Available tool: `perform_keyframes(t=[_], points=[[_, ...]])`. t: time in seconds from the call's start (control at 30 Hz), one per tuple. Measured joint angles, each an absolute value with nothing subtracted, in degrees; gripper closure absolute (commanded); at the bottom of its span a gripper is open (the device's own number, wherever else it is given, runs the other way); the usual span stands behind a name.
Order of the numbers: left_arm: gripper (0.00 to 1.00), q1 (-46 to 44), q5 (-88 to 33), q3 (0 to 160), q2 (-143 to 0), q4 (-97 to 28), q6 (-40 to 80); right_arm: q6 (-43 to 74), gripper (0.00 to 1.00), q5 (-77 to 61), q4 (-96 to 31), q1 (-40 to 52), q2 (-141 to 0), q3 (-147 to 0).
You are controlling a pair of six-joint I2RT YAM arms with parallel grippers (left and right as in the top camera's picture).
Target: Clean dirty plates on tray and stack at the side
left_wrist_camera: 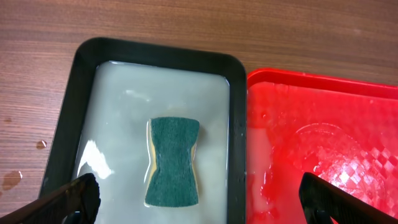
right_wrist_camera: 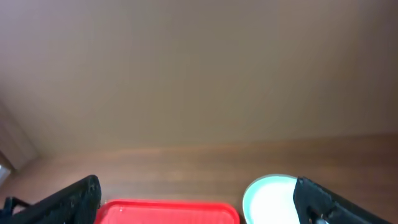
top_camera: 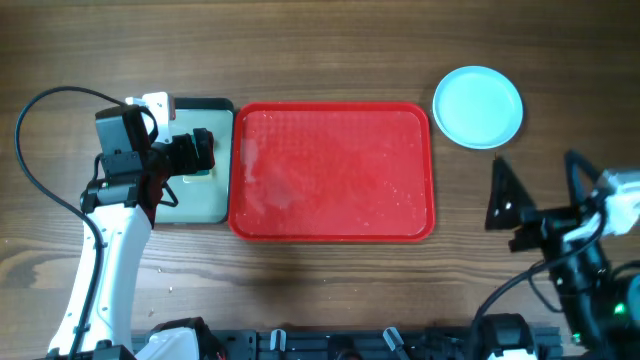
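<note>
We see the tray (top_camera: 330,170) bare of plates, just a wet film and droplets on it. The plates (top_camera: 478,107) sit off the tray's far right corner, on the table. An aqua one is on top, and we cannot tell how many lie under it. Sponge (left_wrist_camera: 173,160) lies in the black tray (left_wrist_camera: 84,93), which touches the tray's left edge, in cloudy water. Left gripper (top_camera: 200,152) hangs over that black tray, jaws wide, holding nothing. Right gripper (top_camera: 537,175) is right of the tray, near the plates, jaws wide, empty too. We judge the cleaning and stacking likely done, or nearly. What is left, if anything, is pulling the arms away. The plate count stays unconfirmed.
</note>
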State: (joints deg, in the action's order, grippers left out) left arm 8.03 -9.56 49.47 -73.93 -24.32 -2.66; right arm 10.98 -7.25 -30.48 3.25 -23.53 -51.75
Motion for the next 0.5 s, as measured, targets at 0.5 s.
perform_keyframes(t=[0.5], points=[[0.0,8.03,-9.56,49.47,-73.93,-24.23,-2.66,18.61,0.0,-6.31,10.76,1.76,-1.13,-4.89]])
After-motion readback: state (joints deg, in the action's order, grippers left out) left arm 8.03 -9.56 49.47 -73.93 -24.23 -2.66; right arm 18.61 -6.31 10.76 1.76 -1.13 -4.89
